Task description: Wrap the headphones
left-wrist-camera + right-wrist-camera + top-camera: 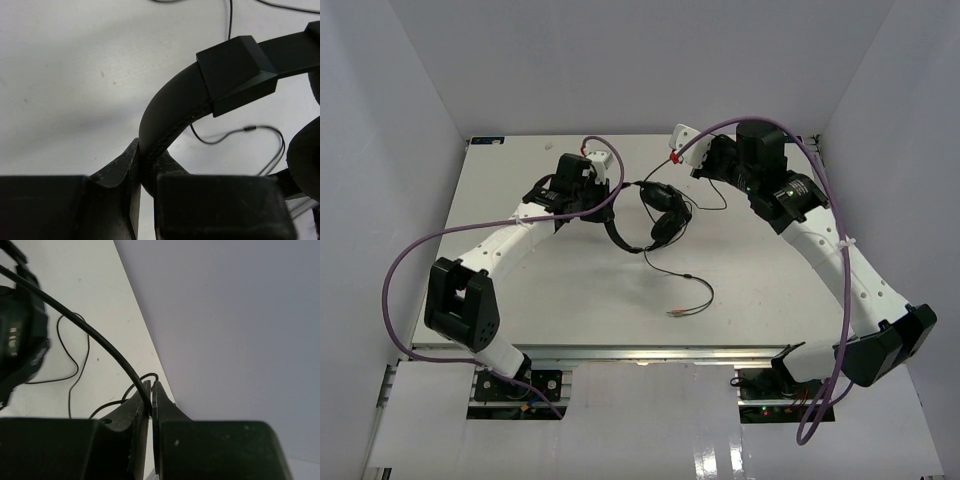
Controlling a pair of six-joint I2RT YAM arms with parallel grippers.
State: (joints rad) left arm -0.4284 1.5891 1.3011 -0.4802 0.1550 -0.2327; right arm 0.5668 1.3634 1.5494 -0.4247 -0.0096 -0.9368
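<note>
The black headphones (660, 215) are held up over the middle back of the white table (540, 310). My left gripper (608, 205) is shut on the thin headband (175, 100), seen close in the left wrist view, where the gripper (145, 160) clamps its curved end; an earcup (306, 155) shows at the right edge. My right gripper (700, 165) is to the right of the earcups, near the back edge. In the right wrist view it (151, 400) is shut on the thin black cord (90, 327). The rest of the cord (695, 282) trails forward to the reddish plugs (680, 312).
White walls enclose the table on the left, back and right; the back wall fills much of the right wrist view. Thick purple arm cables (415, 250) loop over both arms. Loose cord loops (75, 355) lie on the table below the right gripper.
</note>
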